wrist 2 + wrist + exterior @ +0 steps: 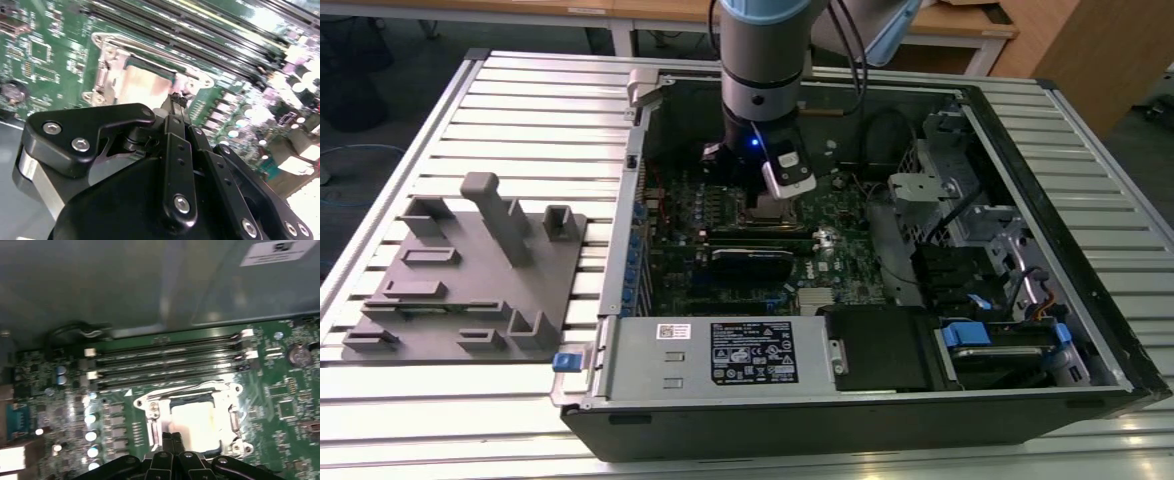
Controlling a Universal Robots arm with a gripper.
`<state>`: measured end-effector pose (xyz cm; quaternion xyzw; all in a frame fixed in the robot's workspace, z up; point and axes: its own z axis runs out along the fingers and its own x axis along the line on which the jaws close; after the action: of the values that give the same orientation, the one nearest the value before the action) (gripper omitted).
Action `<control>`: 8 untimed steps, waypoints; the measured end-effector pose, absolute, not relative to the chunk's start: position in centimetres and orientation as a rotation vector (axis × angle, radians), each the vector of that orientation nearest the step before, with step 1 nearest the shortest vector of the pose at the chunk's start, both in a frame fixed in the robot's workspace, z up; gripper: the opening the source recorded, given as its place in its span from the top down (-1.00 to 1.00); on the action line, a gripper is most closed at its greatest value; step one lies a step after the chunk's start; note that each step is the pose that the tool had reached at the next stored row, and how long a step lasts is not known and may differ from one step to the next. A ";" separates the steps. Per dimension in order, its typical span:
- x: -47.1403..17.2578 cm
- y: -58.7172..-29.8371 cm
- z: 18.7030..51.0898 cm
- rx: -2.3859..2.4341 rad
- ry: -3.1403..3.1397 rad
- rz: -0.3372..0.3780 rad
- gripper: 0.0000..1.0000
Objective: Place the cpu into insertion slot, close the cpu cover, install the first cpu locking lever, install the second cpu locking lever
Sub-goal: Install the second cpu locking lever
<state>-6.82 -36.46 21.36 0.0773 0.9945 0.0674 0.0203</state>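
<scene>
One cpu: a pale square chip (194,424) lying flat in its seat on the green board, its top glaring under the light; it reads as already placed.
Insertion slot: one square socket (145,82) on the motherboard (280,390), beside the long memory slots, with the chip inside it.
Cpu cover: one silver frame (150,402) lying down around the chip, so it looks closed; its cut-out centre leaves the chip top bare.
Locking levers: thin wire along the frame's edge (140,42) in the second wrist view; whether either one is hooked home I cannot tell.
Claw: one (175,102), black, its two fingers drawn together into a narrow tip with nothing between them, hanging just at the socket's edge, probably so the tip can push small metal parts.
Arm: one (761,70), reaching straight down into the open case.
Memory slots: four long dark ones (165,362), side by side, just next to the socket.
Computer case: one (881,400), lying on its side, open, on the slatted table (534,110).
Grey fixture: one moulded tray (467,280) on the table, at the exterior view's left, well apart from the case.
</scene>
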 end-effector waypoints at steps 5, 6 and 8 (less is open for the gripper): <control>-5.6 -36.3 21.3 0.240 3.086 0.208 0.79; -5.6 -36.3 21.3 0.240 3.086 0.208 0.79; -5.6 -36.3 21.4 0.240 3.086 0.208 0.79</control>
<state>-5.60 -36.26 21.36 0.0775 0.9946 0.0669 0.0197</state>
